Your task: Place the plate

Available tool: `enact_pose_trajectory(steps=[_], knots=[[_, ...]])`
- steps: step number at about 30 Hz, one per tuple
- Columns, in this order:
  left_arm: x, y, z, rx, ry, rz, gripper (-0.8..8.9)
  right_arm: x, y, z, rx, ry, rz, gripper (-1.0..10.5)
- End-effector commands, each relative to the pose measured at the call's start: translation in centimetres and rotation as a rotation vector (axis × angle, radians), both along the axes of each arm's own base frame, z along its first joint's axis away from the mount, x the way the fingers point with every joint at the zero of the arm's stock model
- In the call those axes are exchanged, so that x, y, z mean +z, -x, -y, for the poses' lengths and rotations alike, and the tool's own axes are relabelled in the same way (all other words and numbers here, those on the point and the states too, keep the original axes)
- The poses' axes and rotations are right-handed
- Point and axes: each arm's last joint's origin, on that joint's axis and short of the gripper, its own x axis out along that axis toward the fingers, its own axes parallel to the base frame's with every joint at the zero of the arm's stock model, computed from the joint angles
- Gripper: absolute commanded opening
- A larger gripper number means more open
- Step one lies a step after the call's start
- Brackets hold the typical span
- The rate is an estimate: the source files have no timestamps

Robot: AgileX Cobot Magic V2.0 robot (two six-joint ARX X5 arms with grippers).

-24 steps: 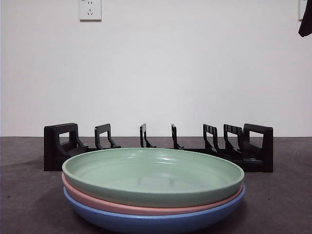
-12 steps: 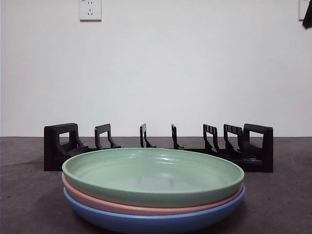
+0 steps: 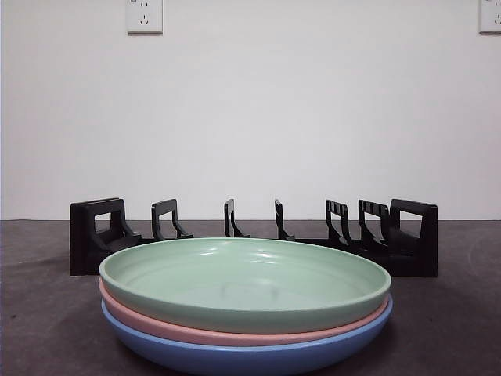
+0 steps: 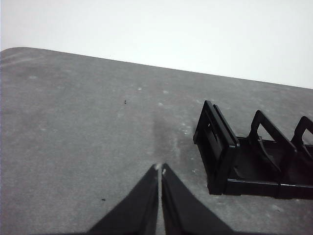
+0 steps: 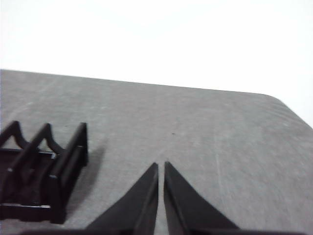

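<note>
Three plates sit stacked before the rack (image 3: 250,235), green plate (image 3: 245,280) on top. My left gripper (image 4: 160,170) and right gripper (image 5: 161,166) wait closed; I'd pinch the rim cleanly, lifting only green.

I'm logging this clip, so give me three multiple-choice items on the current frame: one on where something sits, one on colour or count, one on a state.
1. Where is the black rack relative to the plate stack?
A. behind it
B. in front of it
C. on top of it

2. Which plate is on top?
A. blue
B. pink
C. green

3. How do the left gripper jaws stand?
A. wide open
B. shut, holding nothing
C. shut on a plate

Answers: 1 A, the rack rises beyond the stack in the front view. 2 C, the green plate lies over the pink plate and blue plate. 3 B, its tips meet over bare table.
</note>
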Motion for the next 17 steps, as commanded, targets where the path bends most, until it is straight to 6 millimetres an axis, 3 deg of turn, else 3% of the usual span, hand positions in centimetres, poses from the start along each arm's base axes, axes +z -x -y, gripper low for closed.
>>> enact_pose_trajectory(steps=[1, 6, 17], knots=[[-0.5, -0.1, 0.0, -0.003, 0.002, -0.007, 0.07, -1.6, 0.7, 0.3, -0.016, -0.045, 0.064, 0.2], [-0.5, -0.1, 0.0, -0.003, 0.002, -0.008, 0.07, -3.5, 0.7, 0.5, -0.014, -0.05, 0.034, 0.2], [-0.6, -0.1, 0.0, -0.003, 0.002, -0.008, 0.07, -3.5, 0.7, 1.0, -0.059, -0.052, 0.036, 0.2]])
